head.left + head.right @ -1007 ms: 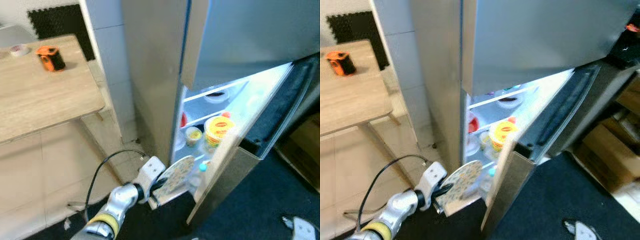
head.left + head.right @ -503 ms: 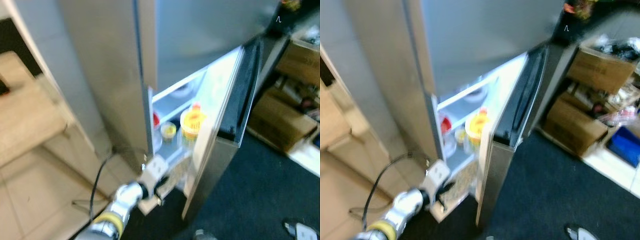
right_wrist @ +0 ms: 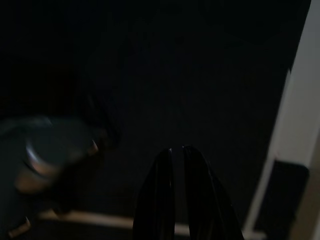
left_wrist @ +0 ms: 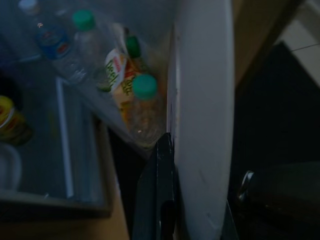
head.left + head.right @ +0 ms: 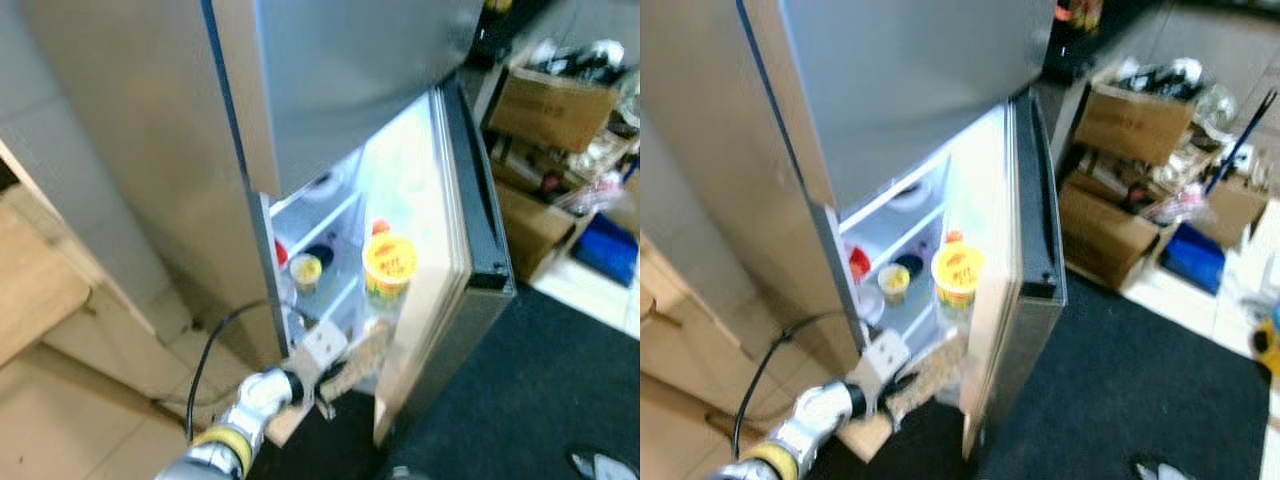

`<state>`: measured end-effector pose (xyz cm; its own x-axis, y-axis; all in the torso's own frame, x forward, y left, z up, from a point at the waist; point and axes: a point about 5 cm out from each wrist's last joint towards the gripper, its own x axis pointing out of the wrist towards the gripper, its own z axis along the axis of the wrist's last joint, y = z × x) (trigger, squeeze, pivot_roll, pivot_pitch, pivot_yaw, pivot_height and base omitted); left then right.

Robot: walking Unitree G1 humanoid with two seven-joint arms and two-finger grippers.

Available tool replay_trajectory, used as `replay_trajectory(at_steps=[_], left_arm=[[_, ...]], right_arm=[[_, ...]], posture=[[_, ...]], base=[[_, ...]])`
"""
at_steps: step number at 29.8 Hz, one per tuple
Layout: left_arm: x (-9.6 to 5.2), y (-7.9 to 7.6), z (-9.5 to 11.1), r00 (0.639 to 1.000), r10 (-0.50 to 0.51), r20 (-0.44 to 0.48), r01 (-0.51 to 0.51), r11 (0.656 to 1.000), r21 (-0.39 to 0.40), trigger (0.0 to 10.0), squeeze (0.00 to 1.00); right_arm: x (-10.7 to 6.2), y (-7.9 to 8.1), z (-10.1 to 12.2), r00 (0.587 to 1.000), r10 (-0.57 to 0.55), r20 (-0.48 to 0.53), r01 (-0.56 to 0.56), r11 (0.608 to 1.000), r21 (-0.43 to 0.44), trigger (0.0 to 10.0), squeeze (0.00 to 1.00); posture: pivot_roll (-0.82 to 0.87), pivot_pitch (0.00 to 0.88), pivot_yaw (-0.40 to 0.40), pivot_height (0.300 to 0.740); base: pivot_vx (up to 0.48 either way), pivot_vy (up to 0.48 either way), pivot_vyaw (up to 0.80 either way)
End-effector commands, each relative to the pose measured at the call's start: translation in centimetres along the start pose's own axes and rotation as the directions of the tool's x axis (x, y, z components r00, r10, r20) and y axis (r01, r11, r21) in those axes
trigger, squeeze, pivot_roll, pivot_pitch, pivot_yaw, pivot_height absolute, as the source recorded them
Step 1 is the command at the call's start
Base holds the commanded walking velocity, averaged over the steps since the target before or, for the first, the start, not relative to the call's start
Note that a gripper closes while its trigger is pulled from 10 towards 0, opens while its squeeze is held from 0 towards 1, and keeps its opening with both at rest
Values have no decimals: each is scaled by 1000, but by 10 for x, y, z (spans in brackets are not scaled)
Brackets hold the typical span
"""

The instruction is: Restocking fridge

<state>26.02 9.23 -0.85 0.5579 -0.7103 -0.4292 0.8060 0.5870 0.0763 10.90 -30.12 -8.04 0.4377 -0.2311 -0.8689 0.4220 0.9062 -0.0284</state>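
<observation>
- Left arm reaches forward and low; left gripper [image 5: 335, 378] sits at the bottom edge of the open fridge door [image 5: 470, 240], holding a flat speckled plate [image 5: 925, 380] between its fingers.
- Fridge [image 5: 150, 170] lower compartment lit; yellow-lidded tub [image 5: 389, 262] in the door rack, small jar [image 5: 305, 270] on the shelf behind.
- Left wrist view: green-capped bottles [image 4: 145, 102] stand in the door bin.
- Right gripper [image 3: 176, 200] hangs in the dark, fingers pressed together, empty.

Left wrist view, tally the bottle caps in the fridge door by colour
Green caps: 3, at
White caps: 1, at
Total: 4
</observation>
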Motion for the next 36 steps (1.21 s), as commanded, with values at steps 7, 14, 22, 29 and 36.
replay_trajectory(at_steps=[7,14,22,29,36], left_arm=[[5,-7,7,998,-31,45,31,1000,3,10000,0],[-1,-5,-2,1000,-23,18,24,1000,-16,10000,0],[-22,11,-24,993,102,-60,-106,993,-55,10000,0],[-50,20,-58,948,247,-200,-279,948,-153,10000,0],[-69,9,-90,893,274,-358,-352,919,-174,10000,0]], right_arm=[[0,1,-7,1000,6,-18,-6,1000,7,10000,0],[1,9,-1,998,56,16,-56,998,3,10000,0],[3,48,33,915,371,158,-366,929,-61,10000,0],[-11,97,92,627,723,290,-698,686,-204,10000,0],[-33,133,120,337,923,184,-848,383,-367,10000,0]], posture=[[-47,53,-9,740],[-46,53,-7,740],[-44,51,-4,740],[-38,48,-9,740],[-40,48,-12,740]], base=[[0,0,-769],[0,0,-329],[0,0,0],[0,0,0],[0,0,0]])
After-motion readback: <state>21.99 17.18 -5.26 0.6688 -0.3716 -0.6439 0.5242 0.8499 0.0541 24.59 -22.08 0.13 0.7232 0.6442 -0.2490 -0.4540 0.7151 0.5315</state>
